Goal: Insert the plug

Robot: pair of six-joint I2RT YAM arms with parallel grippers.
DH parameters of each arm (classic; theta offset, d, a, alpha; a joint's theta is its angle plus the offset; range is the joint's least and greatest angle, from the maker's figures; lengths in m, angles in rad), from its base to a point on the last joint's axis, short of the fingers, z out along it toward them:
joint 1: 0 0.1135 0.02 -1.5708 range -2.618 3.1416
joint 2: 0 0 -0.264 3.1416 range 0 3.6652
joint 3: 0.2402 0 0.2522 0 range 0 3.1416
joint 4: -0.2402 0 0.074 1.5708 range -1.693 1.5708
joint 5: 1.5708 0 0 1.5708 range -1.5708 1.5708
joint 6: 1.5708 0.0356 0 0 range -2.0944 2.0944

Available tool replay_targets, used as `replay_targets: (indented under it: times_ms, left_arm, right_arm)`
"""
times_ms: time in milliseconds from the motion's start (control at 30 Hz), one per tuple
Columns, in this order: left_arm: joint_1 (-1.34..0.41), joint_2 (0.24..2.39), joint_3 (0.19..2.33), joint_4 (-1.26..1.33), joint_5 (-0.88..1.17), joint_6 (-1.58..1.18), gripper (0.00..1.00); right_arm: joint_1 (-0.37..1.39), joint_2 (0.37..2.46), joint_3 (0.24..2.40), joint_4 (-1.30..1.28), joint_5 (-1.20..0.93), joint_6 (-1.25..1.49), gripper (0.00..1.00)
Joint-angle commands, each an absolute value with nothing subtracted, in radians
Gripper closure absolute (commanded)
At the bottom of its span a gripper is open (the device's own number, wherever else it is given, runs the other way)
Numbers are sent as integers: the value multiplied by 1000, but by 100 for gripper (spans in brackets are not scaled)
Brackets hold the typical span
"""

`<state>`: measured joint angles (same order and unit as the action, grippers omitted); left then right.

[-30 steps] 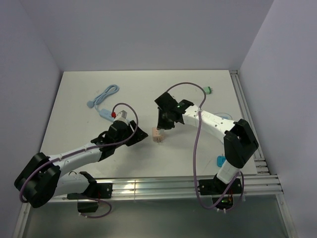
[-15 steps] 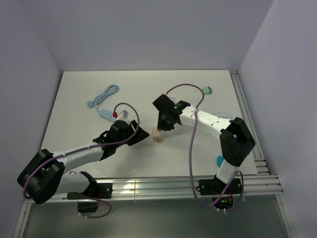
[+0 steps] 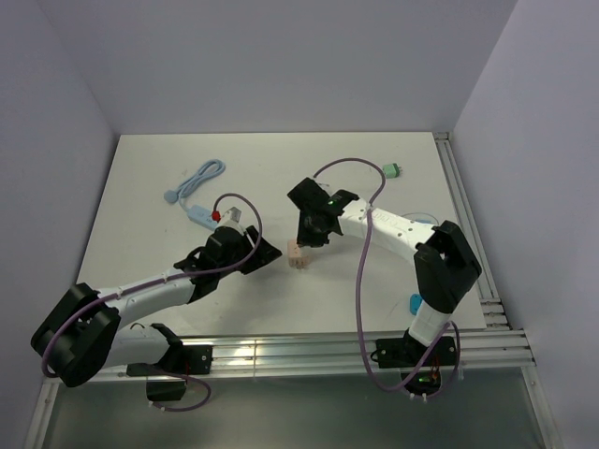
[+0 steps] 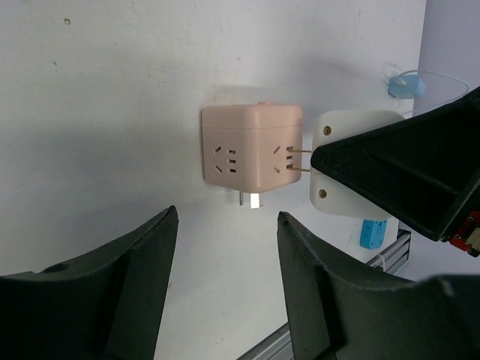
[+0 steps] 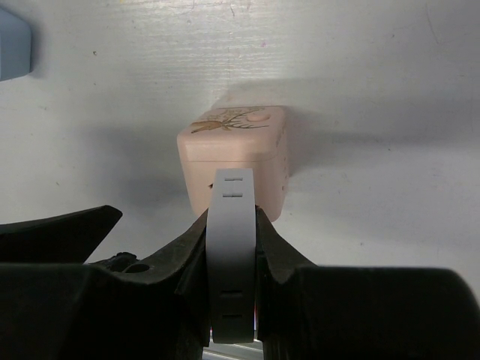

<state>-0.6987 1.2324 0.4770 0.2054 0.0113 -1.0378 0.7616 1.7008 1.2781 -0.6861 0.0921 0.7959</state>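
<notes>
I see the right hand [image 3: 306,233] pinching the plug [image 4: 346,124], prongs at the cube [image 4: 251,146] side; left hand [image 4: 225,247] spread, open worktop [image 4: 112,112] before it.

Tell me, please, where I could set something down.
Bare: the far table strip between blue cable and green connector; the near strip between socket cube and front rail. Crowded: the middle, where left gripper and right gripper, gripping the plug, flank the cube.

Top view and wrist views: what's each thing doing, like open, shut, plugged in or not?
pink socket cube: resting on the table, its own pins bare.
white plug: pins at the cube's side slots, not pushed home.
right gripper: shut on the white plug.
left gripper: open, empty.
blue cable: lying loose on the table.
</notes>
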Motion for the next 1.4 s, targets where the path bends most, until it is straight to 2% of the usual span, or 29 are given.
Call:
replay_targets:
  times_ms: [0, 433, 667, 967, 1267, 1367]
  left_arm:
    - [-693, 1226, 476, 259, 12, -1045, 40]
    - [-693, 1226, 463, 276, 15, -1048, 40]
    - [-695, 1282, 475, 302, 21, -1057, 41]
    - [-693, 1316, 491, 307, 5, -1052, 45]
    - [-695, 1442, 597, 278, -68, -1042, 62]
    - [-693, 1499, 633, 299, -57, -1039, 74]
  right_arm:
    - [773, 1740, 1305, -732, 143, 808, 100]
    - [785, 1758, 1296, -770, 210, 761, 100]
    - [821, 1850, 1446, -868, 294, 735, 100]
    - [842, 1916, 1502, -908, 301, 723, 100]
    - [854, 1950, 1588, -968, 324, 678, 100]
    - [857, 1992, 1634, -991, 316, 658, 100]
